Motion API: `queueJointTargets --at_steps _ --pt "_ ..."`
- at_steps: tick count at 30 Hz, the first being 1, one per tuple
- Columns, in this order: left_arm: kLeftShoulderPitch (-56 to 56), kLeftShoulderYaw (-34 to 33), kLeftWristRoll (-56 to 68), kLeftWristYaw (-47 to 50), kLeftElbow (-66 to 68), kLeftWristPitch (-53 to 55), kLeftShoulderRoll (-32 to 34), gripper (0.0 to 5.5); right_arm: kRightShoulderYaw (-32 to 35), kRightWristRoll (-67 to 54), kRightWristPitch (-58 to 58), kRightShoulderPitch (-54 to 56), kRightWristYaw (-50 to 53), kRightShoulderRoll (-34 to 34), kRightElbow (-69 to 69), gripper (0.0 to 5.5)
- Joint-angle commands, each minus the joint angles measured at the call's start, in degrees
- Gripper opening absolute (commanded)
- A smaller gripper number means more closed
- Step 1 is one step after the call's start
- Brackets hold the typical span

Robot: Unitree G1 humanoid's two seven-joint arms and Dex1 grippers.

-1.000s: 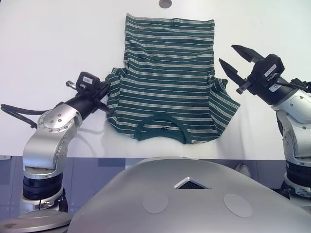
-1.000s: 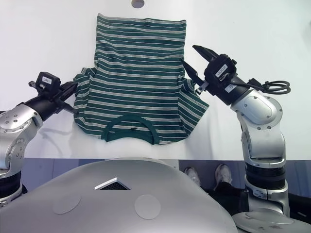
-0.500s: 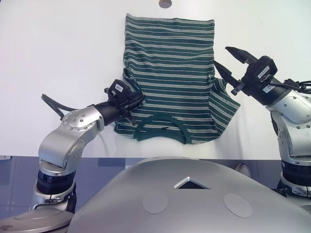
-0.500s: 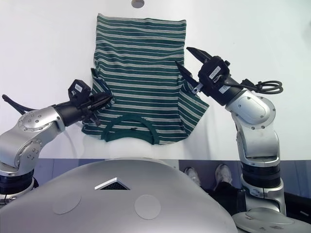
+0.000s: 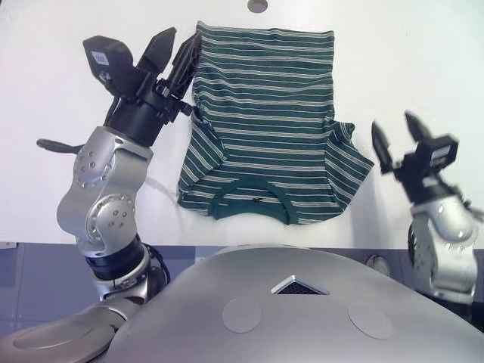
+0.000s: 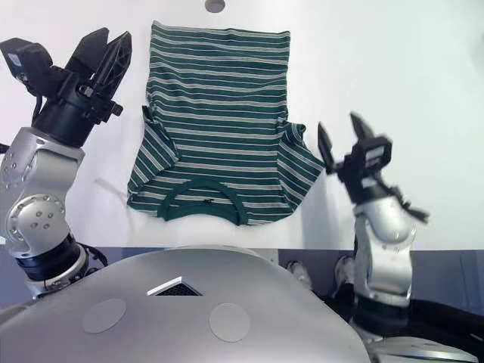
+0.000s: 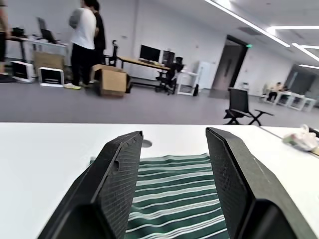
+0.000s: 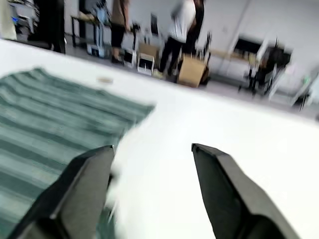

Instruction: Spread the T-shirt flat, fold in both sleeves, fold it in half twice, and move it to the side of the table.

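A green T-shirt with white stripes lies on the white table, collar toward me. Its left sleeve is folded in over the body; its right sleeve still sticks out to the side. My left gripper is raised above the table beside the shirt's far left corner, open and empty. My right gripper hangs open and empty just right of the right sleeve, above the table. The left wrist view has the striped cloth beyond its open fingers.
A small grey disc is set into the table just past the shirt's far hem. Bare white tabletop spreads left and right of the shirt. In the wrist views, people, desks and boxes stand in the room behind.
My left gripper let go of the left sleeve, now folded in, and rose toward the shirt's far left corner. My right gripper drew back to the right and nearer me.
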State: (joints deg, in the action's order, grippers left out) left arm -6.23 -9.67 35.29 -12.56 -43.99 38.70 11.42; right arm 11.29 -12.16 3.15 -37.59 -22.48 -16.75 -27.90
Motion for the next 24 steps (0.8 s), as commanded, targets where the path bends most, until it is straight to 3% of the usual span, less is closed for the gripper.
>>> queueJointTargets --at_steps 1,11,18,24 --pt "-4.01 2.80 -3.06 0.62 -1.10 -2.87 0.23 2.33 2.62 -5.64 1.55 -8.93 -0.70 3.04 -0.02 2.87" --pt "-3.88 3.24 -3.13 -0.10 0.89 -4.28 1.60 2.33 -0.55 -15.32 18.36 -8.45 2.45 5.71 -1.25 2.87" --pt "-4.13 3.95 -3.42 0.24 1.06 -4.66 1.48 2.33 2.49 -23.90 27.20 -4.35 7.93 6.57 -2.46 2.87" --pt "-4.50 4.20 -3.66 0.73 1.12 -5.10 1.07 2.33 2.12 -22.64 26.62 -3.14 8.88 5.99 -1.91 1.79"
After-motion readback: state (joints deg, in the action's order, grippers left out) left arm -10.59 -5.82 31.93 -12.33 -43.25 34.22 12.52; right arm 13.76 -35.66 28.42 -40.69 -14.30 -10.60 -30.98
